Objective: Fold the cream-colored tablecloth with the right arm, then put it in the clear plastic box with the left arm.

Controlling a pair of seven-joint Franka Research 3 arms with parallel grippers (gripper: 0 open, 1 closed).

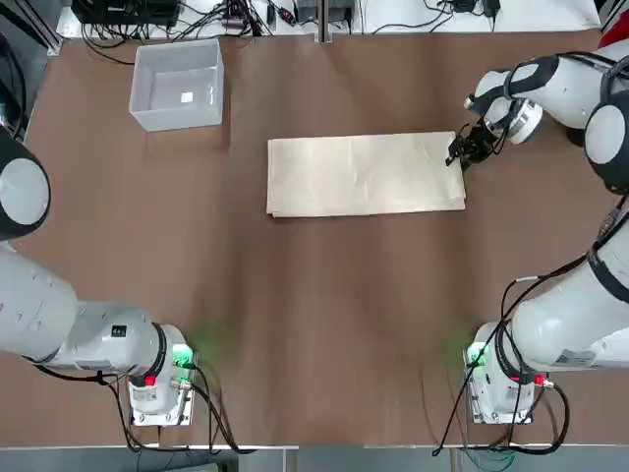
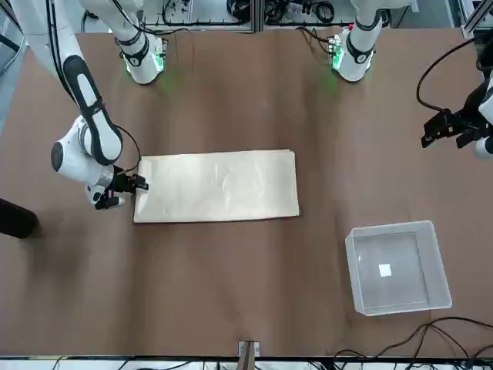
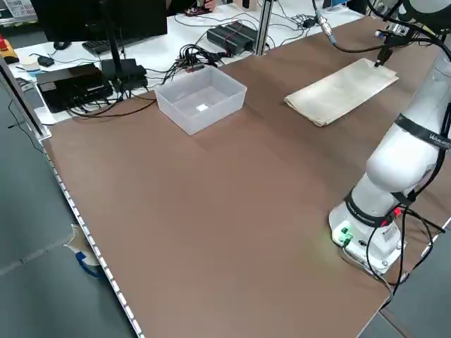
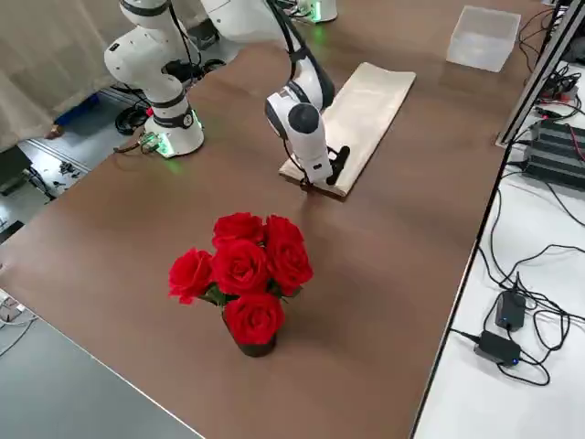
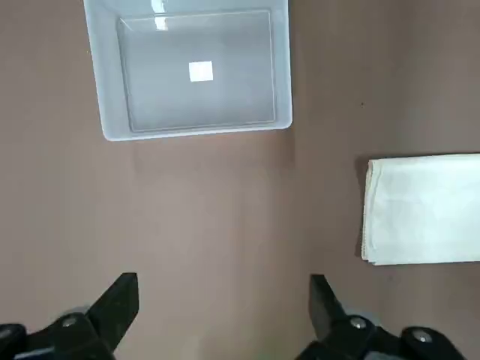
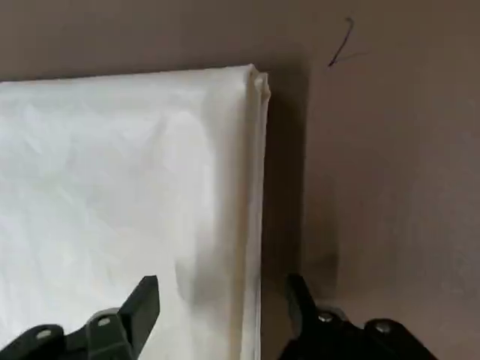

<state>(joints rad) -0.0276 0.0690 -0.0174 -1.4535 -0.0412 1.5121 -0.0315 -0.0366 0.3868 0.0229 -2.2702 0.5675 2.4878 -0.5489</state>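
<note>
1. At the centre of the top view, the plain cream-beige rectangular fabric tablecloth [image 1: 366,175] lies flat in layers on the brown worktop [image 1: 324,324], its long edges running left to right.
2. The right gripper [image 1: 462,153] is low at the tablecloth's right short edge, at the upper right of the top view. In the front view the same gripper [image 2: 132,185] appears at centre left, at the cloth's left edge.
3. In the right wrist view, the two black fingers [image 6: 142,304] stand apart and straddle the layered cloth edge [image 6: 251,195]: one finger is over the fabric, the other over the bare worktop just beside the edge. The fingers are not closed on the cloth.
4. The small square translucent whitish plastic box [image 1: 178,84] stands at the upper left of the top view, well apart from the tablecloth. A small white label [image 1: 187,96] lies inside it.
5. The left gripper [image 2: 453,127] hangs above the worktop at the right edge of the front view. In the left wrist view its fingers [image 5: 120,300] are spread wide and hold nothing; the box [image 5: 187,71] and one end of the tablecloth [image 5: 420,210] lie below.
6. In the right side view, a bunch of red roses [image 4: 242,274] in a dark pot stands at lower centre, near the cloth's closest corner.
</note>
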